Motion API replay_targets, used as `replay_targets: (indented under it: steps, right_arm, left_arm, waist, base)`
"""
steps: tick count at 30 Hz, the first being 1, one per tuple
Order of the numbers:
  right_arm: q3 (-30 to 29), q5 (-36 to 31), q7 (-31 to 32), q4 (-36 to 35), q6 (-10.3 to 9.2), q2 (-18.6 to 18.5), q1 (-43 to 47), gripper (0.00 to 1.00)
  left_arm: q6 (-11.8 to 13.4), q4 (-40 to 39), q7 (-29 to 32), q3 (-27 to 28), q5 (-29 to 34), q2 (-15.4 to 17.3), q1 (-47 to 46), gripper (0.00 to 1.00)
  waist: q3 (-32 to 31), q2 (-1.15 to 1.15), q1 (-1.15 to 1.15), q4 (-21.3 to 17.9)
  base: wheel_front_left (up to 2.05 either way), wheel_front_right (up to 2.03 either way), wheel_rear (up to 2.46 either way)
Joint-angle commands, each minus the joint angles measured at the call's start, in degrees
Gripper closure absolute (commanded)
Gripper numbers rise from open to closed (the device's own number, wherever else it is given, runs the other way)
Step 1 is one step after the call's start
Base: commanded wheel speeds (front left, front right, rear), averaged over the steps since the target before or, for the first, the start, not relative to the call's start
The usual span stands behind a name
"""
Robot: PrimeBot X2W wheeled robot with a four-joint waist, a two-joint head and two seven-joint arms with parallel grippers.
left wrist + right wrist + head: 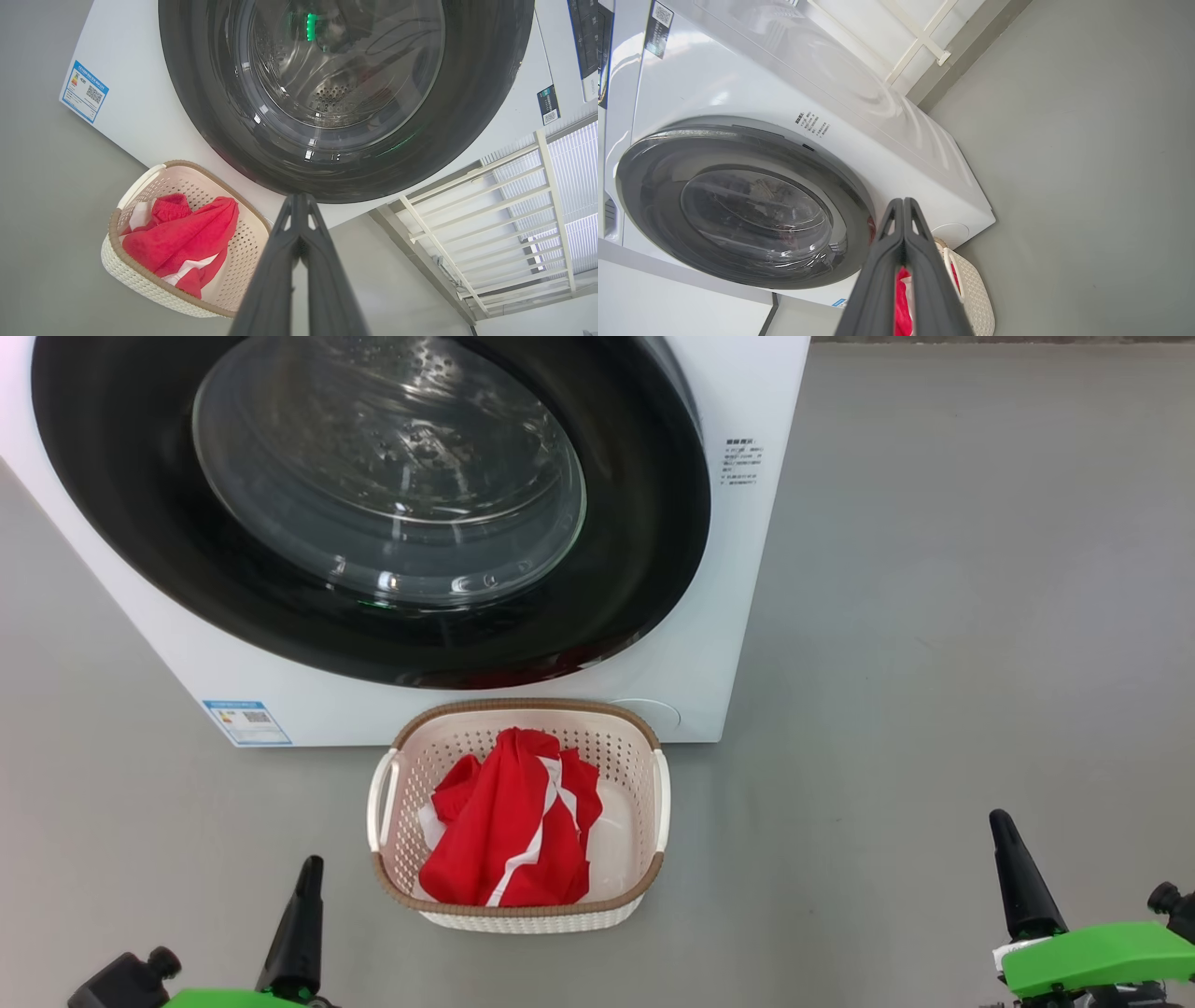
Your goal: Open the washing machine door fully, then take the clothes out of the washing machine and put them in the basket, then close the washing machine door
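Basket (pixel 523 706), cream w/ brown rim, sits on grey floor (pixel 934 616) just in front of washing machine (pixel 747 569); clothes (pixel 509 831), red w/ white stripes, lie heaped inside. Washing machine door (pixel 644 551) is flush vs. white front. Left gripper (pixel 310 870) & right gripper (pixel 1001 826) both pinched closed, empty, either side of basket, apart from it. White slatted frame (pixel 490 219) stands beside machine.

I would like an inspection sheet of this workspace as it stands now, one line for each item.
Surface: smooth grey floor.
Job's things: washing machine door shut on the washing machine; red clothes lie in the basket, in front of the machine.
Clutter: nothing seen.
Grippers: left gripper and right gripper both shut, holding nothing.
Cables: nothing seen.
Surroundings: white barred frame beside the machine.
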Motion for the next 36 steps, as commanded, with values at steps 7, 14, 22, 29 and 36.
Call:
replay_targets:
  steps: [7, 14, 22, 29, 36]
  right_arm:
    - [0.7, 4.9, 1.2, -1.1, -0.03, -1.3, -3.1, 1.00]
    - [0.7, 8.9, 2.4, -0.9, -0.04, -1.4, -3.7, 1.00]
    - [0.7, 13.5, 3.7, -0.7, -0.04, -1.5, -4.4, 1.00]
    - [0.7, 17.5, 4.9, -0.5, -0.04, -1.6, -5.0, 1.00]
    - [0.7, 21.4, 6.1, -0.4, -0.04, -1.7, -5.6, 1.00]
  left_arm:
    - [-0.2, -1.0, 1.3, 1.7, -5.7, 1.2, -2.2, 1.00]
    - [-0.3, -0.9, 2.5, 2.0, -10.2, 1.3, -2.4, 1.00]
    - [-0.3, -0.8, 3.8, 2.4, -15.3, 1.4, -2.6, 1.00]
    - [-0.3, -0.8, 5.0, 2.8, -19.8, 1.4, -2.8, 1.00]
    - [-0.3, -0.7, 6.2, 3.2, -24.3, 1.4, -2.9, 1.00]
  waist:
    - [-0.6, 0.00, 0.00, -0.1]
    - [-1.1, 0.00, 0.00, -0.1]
    - [-1.7, 0.00, 0.00, -0.2]
    - [-2.2, 0.00, 0.00, -0.2]
    - [-2.8, 0.00, 0.00, -0.3]
  base:
    - [0.00, 0.00, 0.00]
    - [0.00, 0.00, 0.00]
    - [0.00, 0.00, 0.00]
    - [0.00, 0.00, 0.00]
    - [0.00, 0.00, 0.00]
